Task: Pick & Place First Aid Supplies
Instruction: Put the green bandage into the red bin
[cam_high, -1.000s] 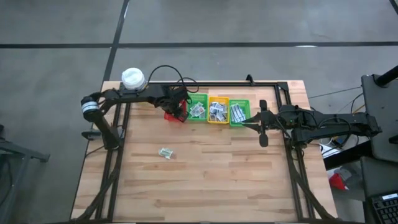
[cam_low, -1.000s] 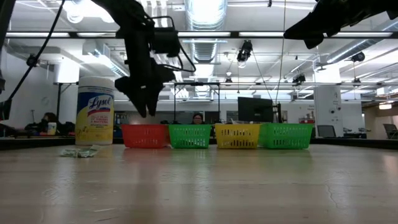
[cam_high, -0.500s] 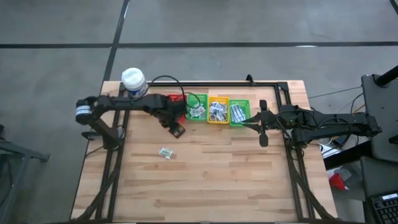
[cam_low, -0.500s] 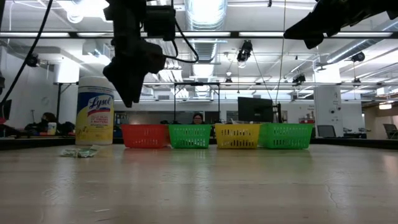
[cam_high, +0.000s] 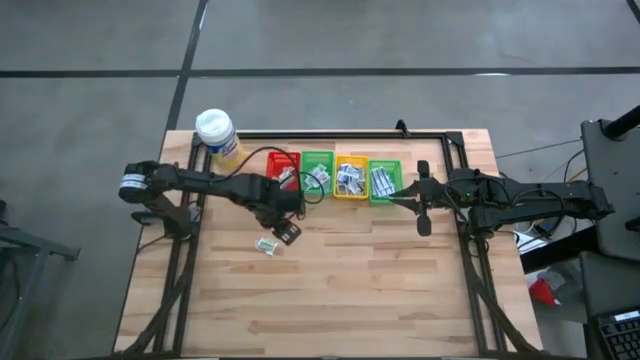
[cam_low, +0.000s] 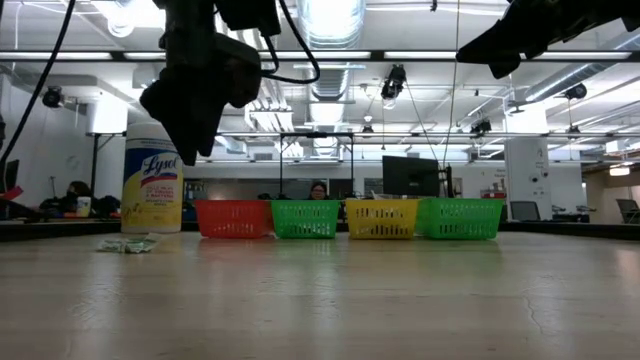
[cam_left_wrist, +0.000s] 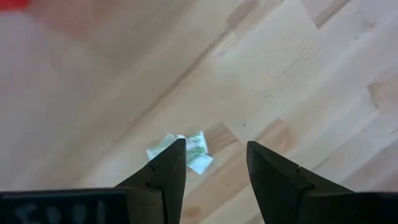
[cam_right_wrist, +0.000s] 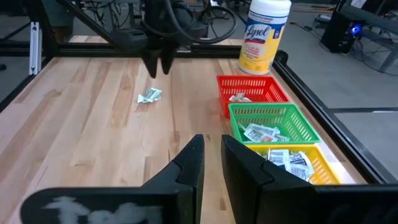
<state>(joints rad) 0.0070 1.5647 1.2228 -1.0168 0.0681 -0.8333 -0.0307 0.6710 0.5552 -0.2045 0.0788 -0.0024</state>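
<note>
Above the loose packets (cam_high: 266, 245) on the table (cam_high: 330, 290), our left gripper (cam_high: 287, 233) hangs open and empty, the pick-up step; next we lower it.

I see bright, even overhead light. Ceiling lamps (cam_low: 330, 20) glare in the low view, where the left arm (cam_low: 200, 80) is silhouetted. Table (cam_high: 350, 290) shadows faint. Left wrist view blurs toward one corner.
</note>
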